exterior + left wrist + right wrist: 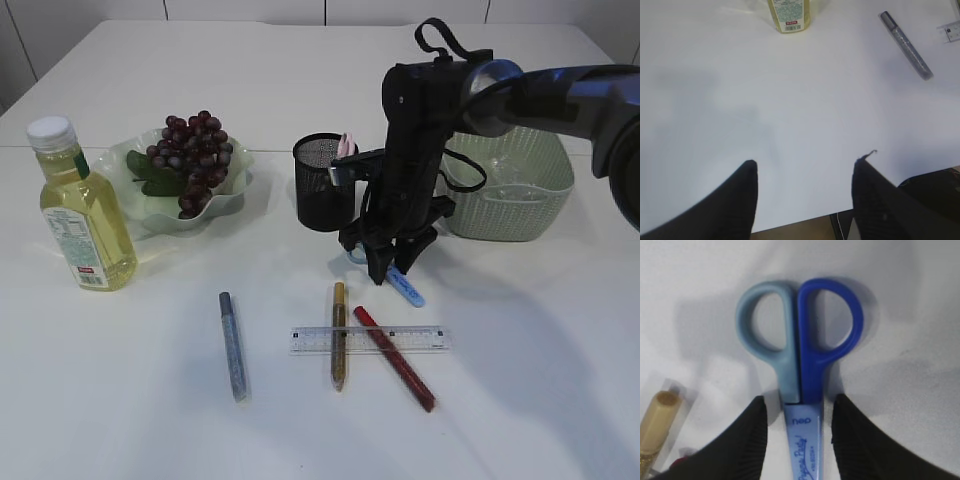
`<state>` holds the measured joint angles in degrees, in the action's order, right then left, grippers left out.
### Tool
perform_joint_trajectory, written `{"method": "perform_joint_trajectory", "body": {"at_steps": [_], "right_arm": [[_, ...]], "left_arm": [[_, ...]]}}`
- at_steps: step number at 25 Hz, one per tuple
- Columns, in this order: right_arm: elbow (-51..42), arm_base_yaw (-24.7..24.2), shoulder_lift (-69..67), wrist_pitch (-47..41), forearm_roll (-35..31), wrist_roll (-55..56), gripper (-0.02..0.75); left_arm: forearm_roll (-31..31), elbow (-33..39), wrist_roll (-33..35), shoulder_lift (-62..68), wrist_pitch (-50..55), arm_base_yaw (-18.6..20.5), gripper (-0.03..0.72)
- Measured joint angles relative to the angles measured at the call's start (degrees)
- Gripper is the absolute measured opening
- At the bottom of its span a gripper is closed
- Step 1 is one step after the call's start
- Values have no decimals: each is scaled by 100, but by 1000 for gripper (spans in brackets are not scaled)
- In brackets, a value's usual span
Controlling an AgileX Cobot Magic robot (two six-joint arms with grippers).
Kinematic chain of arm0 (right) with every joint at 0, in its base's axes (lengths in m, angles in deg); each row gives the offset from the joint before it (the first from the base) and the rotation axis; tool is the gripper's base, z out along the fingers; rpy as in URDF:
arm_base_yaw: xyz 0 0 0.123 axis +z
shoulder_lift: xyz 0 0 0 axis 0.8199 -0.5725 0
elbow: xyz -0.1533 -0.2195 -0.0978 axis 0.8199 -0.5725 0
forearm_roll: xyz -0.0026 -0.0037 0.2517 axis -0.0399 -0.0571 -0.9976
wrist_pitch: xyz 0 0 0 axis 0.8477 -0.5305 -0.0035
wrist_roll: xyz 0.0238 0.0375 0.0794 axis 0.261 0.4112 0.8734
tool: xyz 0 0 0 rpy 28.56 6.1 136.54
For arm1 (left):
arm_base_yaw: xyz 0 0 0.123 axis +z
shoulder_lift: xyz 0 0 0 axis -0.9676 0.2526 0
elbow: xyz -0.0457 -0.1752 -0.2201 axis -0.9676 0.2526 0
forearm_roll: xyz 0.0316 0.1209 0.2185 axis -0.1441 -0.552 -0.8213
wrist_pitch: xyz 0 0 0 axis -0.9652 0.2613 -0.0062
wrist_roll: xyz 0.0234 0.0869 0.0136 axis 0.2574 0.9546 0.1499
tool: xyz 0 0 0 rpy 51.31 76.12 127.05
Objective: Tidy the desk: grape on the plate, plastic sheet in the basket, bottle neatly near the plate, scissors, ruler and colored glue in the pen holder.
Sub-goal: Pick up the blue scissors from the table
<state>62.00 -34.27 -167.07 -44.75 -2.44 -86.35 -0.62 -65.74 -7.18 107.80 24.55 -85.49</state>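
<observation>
Blue scissors (800, 340) lie on the table in front of the black mesh pen holder (322, 182). My right gripper (390, 262) is open and straddles their sheathed blade (799, 410), with a gap on each side. The scissors' tip shows below the gripper in the exterior view (407, 290). The clear ruler (368, 339) lies on top of a gold glue pen (339, 335) and a red glue pen (395, 358). A silver glue pen (232, 345) lies to the left. Grapes (195, 155) sit on the green plate (235, 195). The oil bottle (85, 210) stands left of it. My left gripper (805, 165) is open and empty. I see no plastic sheet.
A green basket (510, 185) stands right of the pen holder, behind my right arm. A pink item (346, 146) sticks out of the pen holder. The left wrist view shows the bottle's base (789, 15), the silver pen (906, 45) and the table's front edge.
</observation>
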Motion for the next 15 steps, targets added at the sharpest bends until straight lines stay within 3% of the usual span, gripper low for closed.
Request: {"method": "perform_joint_trajectory", "body": {"at_steps": [6,15], "right_arm": [[0,0,-3,0,0,-13,345],[0,0,-13,0,0,-13,228]], "left_arm": [[0,0,0,0,3,0,434],[0,0,0,0,3,0,434]]}}
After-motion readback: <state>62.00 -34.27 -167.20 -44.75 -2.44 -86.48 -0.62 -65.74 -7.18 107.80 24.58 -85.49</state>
